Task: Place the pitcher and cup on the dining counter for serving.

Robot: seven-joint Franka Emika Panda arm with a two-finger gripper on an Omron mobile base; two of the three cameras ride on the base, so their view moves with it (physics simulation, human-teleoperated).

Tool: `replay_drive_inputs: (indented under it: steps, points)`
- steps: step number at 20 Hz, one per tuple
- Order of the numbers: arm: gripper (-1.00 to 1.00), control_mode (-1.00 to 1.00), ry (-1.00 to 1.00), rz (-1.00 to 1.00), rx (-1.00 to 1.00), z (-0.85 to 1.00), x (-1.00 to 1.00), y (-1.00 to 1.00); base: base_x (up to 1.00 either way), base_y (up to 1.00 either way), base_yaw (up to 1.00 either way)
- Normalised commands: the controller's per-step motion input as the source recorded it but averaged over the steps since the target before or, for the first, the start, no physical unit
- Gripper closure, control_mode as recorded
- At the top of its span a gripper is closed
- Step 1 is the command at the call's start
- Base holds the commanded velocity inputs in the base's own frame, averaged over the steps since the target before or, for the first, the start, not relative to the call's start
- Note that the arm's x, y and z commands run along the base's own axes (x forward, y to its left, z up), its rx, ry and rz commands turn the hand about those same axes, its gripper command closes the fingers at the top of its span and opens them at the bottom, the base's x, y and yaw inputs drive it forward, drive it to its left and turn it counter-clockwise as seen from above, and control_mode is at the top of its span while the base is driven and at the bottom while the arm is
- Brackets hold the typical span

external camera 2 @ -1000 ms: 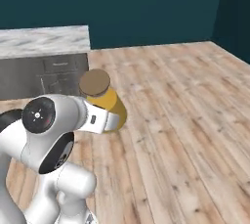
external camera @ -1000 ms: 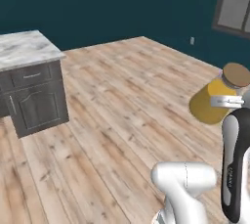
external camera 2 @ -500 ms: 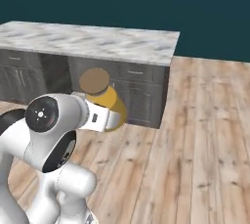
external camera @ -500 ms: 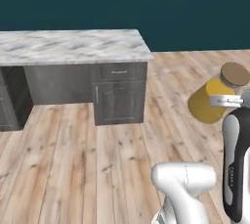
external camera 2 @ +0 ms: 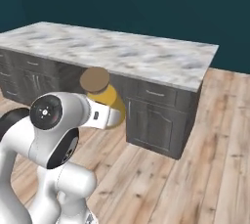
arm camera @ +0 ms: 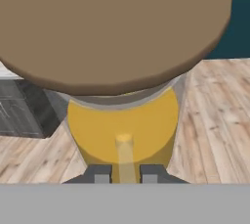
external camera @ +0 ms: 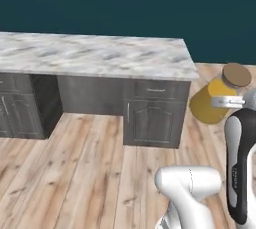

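The mustard-yellow pitcher (arm camera: 122, 120) with its flat brown lid (arm camera: 112, 27) hangs tilted in the air, clear of the floor. My gripper (arm camera: 125, 174) is shut on the pitcher's thin handle, one dark fingertip on each side of it. From the left base the pitcher (external camera: 214, 102) shows at the right, beside the arm. From the right base the pitcher (external camera 2: 111, 100) sits just past the white hand. The dining counter (external camera: 100, 55), a long white veined marble slab, stands ahead of me; the pitcher is short of it and near its right end. The cup is out of view.
Dark grey wood-grain cabinets (external camera: 152, 118) with drawers and doors carry the dining counter (external camera 2: 127, 52). Light wooden floor (external camera: 75, 173) stretches between me and them. A dark teal wall (external camera: 125, 3) rises behind. The slab's right corner (external camera: 190, 70) ends near the pitcher.
The whole picture has shifted as the base moved: the counter has swung into the middle of both base views and come nearer. The pitcher stays in the gripper, in the same spot relative to the arm.
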Motion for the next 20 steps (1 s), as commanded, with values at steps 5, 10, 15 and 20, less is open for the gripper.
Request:
replay_drive_inputs:
  steps: [5, 10, 15, 20]
  points:
    - [1.00, 1.00, 0.00, 0.00, 0.00, 0.00, 0.00, 0.00, 1.00, -0.28, 0.00]
    - [1.00, 1.00, 0.00, 0.00, 0.00, 0.00, 0.00, 0.00, 1.00, -0.31, 0.00]
    - [1.00, 1.00, 0.00, 0.00, 0.00, 0.00, 0.00, 0.00, 1.00, -0.42, 0.01]
    - [1.00, 1.00, 0.00, 0.00, 0.00, 0.00, 0.00, 0.00, 1.00, -0.35, 0.09]
